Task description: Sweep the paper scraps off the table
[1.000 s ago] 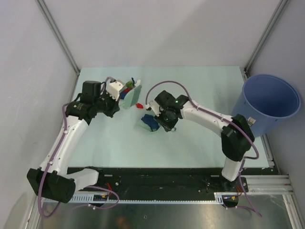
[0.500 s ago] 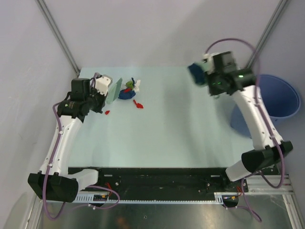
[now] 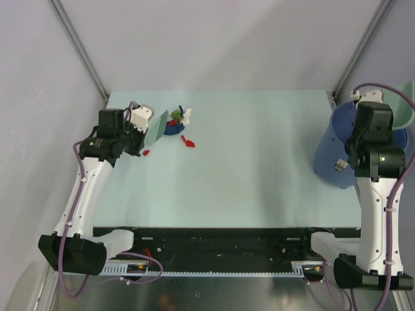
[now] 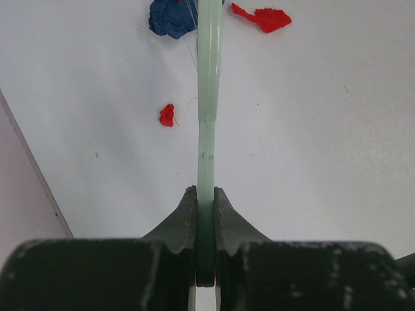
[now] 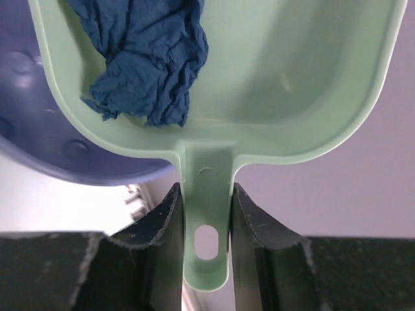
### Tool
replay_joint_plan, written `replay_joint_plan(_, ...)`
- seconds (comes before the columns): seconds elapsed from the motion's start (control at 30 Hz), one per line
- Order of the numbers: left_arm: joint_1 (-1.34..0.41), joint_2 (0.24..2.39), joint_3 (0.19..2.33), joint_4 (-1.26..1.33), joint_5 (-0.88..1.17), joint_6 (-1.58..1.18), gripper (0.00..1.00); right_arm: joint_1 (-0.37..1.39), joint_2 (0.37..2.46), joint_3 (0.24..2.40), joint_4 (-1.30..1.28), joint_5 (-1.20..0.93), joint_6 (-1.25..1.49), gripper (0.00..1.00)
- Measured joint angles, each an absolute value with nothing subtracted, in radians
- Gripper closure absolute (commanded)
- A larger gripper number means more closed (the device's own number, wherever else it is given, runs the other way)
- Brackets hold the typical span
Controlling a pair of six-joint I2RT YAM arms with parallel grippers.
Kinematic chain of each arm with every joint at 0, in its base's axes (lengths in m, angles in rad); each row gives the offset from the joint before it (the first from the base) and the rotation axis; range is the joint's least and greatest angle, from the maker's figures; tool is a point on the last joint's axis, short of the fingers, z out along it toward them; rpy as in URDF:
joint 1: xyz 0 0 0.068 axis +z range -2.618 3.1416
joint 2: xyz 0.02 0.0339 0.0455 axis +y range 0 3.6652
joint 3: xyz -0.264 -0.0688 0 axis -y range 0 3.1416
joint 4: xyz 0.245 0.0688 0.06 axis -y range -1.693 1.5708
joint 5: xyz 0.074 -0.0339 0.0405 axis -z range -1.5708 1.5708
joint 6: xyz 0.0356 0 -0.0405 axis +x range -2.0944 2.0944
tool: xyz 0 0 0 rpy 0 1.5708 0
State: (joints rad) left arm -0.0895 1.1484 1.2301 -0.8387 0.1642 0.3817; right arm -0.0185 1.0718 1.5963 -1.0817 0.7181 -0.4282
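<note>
Paper scraps lie at the table's (image 3: 246,168) back left: a blue, green and white pile (image 3: 174,123), a red bit (image 3: 188,142) and a tiny red bit (image 3: 146,153). My left gripper (image 3: 146,126) is shut on a thin pale green sweeping board (image 4: 209,97), held edge-on just left of the pile. The left wrist view shows a blue scrap (image 4: 170,18) and red scraps (image 4: 262,18) near the board's far end. My right gripper (image 5: 205,194) is shut on the handle of the pale green dustpan (image 5: 292,78), which holds a crumpled dark blue paper (image 5: 149,58) above the bucket.
The big blue bucket (image 3: 334,152) stands on the table's right edge, with my right arm (image 3: 376,162) over it; its rim shows under the dustpan (image 5: 39,123). Grey walls and metal posts surround the table. A black rail runs along the near edge.
My right arm has swung the dustpan with the blue paper from the table's middle to above the bucket. The left arm and the scraps have stayed in place.
</note>
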Motion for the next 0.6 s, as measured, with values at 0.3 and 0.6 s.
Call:
replay_joint_plan(0.3, -0.089, 1.151, 1.227, -0.854, 0.198, 0.394, 1.0, -0.082, 1.005, 1.383, -0.778, 0.788, -0.946, 1.0)
replay_joint_plan(0.6, -0.091, 1.159, 1.236, -0.871, 0.223, 0.449, 1.0, -0.122, 0.931, 1.37, -0.777, 0.675, -1.17, 1.0)
